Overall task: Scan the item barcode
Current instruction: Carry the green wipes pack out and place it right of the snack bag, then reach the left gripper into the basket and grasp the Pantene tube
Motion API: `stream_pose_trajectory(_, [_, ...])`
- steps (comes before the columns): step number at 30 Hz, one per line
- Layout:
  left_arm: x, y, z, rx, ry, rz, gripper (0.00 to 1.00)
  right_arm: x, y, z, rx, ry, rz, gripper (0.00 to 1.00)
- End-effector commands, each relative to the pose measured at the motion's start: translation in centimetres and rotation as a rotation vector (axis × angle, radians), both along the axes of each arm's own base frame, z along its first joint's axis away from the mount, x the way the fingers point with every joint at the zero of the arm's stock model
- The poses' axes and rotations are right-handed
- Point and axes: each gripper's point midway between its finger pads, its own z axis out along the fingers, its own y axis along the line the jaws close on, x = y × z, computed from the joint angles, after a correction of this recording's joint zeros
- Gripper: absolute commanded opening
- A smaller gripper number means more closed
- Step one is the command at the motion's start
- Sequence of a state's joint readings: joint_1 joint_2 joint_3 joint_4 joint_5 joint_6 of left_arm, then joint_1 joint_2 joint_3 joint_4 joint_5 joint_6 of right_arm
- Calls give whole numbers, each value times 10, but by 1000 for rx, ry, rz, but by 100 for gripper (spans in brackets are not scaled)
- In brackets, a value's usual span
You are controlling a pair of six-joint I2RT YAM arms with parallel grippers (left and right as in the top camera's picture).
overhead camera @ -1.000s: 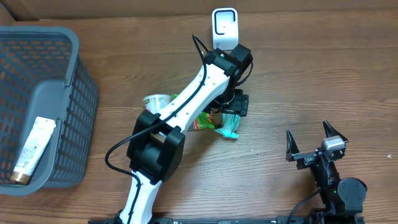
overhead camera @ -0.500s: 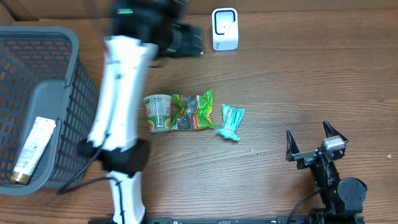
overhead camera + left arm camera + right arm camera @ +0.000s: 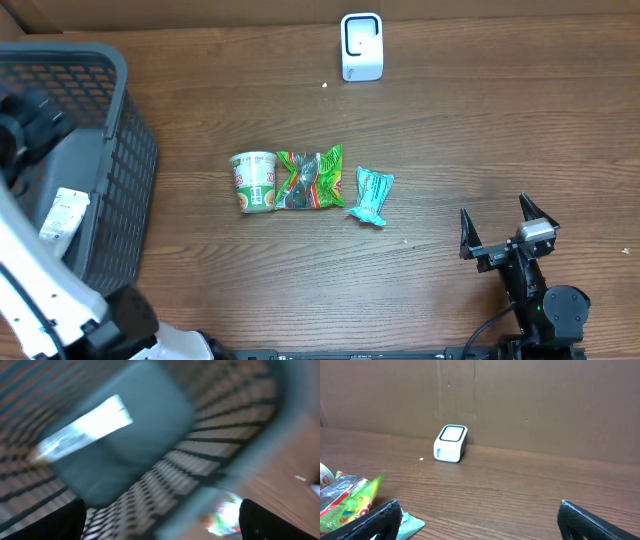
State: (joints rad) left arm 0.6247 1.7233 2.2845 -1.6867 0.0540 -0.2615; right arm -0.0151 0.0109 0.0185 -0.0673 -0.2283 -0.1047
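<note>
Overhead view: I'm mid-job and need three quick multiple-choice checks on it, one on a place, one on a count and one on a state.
1. Where does the white scanner stand?
A. at the far edge of the table, beyond the row of items
B. at the near edge
C. in the middle of the row

2. How many items lie in that row?
A. two
B. three
C. five

3. How is the right gripper?
A. shut on a packet
B. open and empty
C. shut on nothing

Answers:
1 A: the scanner sits alone at the top, well clear of the row.
2 B: the row holds the cup, green packet and teal packet.
3 B: its fingers stand wide apart with only bare table between them.
</note>
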Motion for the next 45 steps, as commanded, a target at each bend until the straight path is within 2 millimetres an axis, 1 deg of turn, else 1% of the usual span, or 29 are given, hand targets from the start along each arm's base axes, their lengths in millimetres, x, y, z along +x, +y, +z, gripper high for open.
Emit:
stream_pose_trajectory(1, [-27,28,-32,-47,95,80,88,1,-1,-2,6,-2,-9,100])
stream_pose_trajectory(4, [-35,44,-51,-59,123,126,88,1,-1,-2,6,-2,-9,100])
stream_pose_trajectory(7, [-35,66,-67,-4,152,158,88,1,-1,-2,6,-2,-9,100])
stream_pose_trajectory(10, [-24,78,-90,28,177,70,91,1,-1,-2,6,-2,-9,100])
stream_pose_trajectory(12, [-21,81,-106,39,205,0,92,1,-1,-2,6,-2,-9,100])
stream_pose_trajectory(14, [-25,81,-126,37,265,-61,89,1,-1,-2,6,-2,-9,100])
stream_pose_trajectory(16, [-28,87,-141,79,316,-143,89,1,-1,-2,6,-2,-9,100])
stream_pose_trajectory(18, [-29,92,-145,109,337,-168,89,1,-1,-2,6,-2,-9,100])
stream_pose_trajectory(20, [-25,98,-148,144,341,-218,87,1,-1,-2,6,-2,-9,100])
stream_pose_trajectory(21, [-26,101,-148,164,354,-221,86,1,-1,-2,6,-2,-9,100])
stream_pose_trajectory(22, [-27,105,-149,182,365,-212,87,1,-1,-2,6,-2,-9,100])
stream_pose_trajectory(23, [-27,107,-155,190,378,-235,91,1,-1,-2,6,-2,-9,100])
stream_pose_trajectory(26, [-29,105,-173,173,424,-322,91,1,-1,-2,6,-2,-9,100])
stream_pose_trajectory(29, [-28,107,-196,141,467,-385,93,1,-1,-2,6,-2,-9,100])
stream_pose_trajectory(34, [-24,110,-234,71,514,-404,93,1,-1,-2,6,-2,-9,100])
stream_pose_trajectory(38, [-24,112,-271,7,565,-420,93,1,-1,-2,6,-2,-9,100])
stream_pose_trajectory(40, [-23,113,-286,-13,579,-426,93,1,-1,-2,6,-2,-9,100])
stream_pose_trajectory(42, [-23,113,-298,-31,590,-430,92,1,-1,-2,6,-2,-9,100])
stream_pose_trajectory(45, [-24,117,-307,-29,610,-424,92,1,-1,-2,6,-2,-9,100])
